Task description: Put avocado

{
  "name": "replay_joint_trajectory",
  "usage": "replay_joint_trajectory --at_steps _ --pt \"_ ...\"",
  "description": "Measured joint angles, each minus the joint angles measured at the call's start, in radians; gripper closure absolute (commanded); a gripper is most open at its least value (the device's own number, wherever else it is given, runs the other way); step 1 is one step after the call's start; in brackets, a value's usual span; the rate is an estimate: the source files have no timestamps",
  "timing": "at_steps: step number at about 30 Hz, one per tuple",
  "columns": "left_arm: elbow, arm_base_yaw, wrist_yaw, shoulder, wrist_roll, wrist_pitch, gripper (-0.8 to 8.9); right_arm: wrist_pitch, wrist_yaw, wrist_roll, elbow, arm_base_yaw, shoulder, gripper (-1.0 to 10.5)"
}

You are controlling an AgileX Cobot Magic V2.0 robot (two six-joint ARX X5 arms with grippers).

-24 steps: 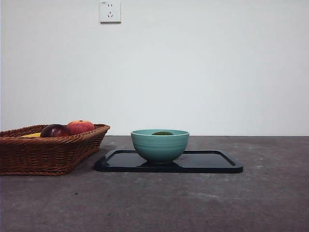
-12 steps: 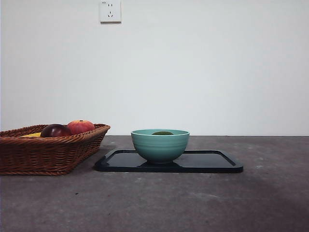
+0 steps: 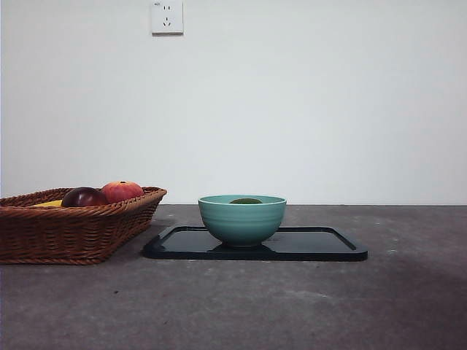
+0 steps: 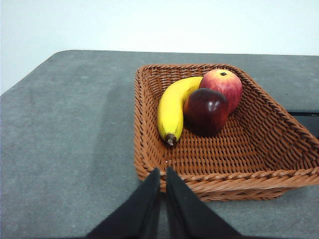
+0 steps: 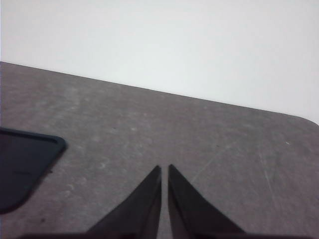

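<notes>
Avocado [image 3: 246, 200] sits in bowl [image 3: 241, 221] on tray [image 3: 321, 246]. Left gripper [image 4: 163, 172] above basket [image 4: 279, 149] near edge, right gripper [image 5: 164, 169] over bare table [image 5: 199, 149]; both pressed together.

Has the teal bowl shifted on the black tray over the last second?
No. In the front view the teal bowl sits at the same spot on the black tray, the same gap from the wicker basket.
</notes>
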Motion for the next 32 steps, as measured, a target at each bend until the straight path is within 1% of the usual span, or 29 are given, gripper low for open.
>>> replay_joint_trajectory --at_steps 8,11,18,25,32 --pt "0.0 0.0 0.0 0.0 0.0 0.0 7.95 -0.014 0.0 0.003 -0.023 -0.006 0.0 9.3" --pt "0.0 0.0 0.0 0.0 0.0 0.0 7.95 -0.021 0.0 0.021 -0.034 -0.007 0.0 9.3" --pt "0.0 0.0 0.0 0.0 0.0 0.0 7.95 -0.033 0.0 0.091 -0.06 -0.013 0.0 9.3" --pt "0.0 0.0 0.0 0.0 0.0 0.0 7.95 -0.042 0.0 0.136 -0.063 -0.021 0.0 9.3" --pt "0.0 0.0 0.0 0.0 0.0 0.0 7.95 -0.064 0.0 0.163 -0.063 -0.021 0.0 9.3"
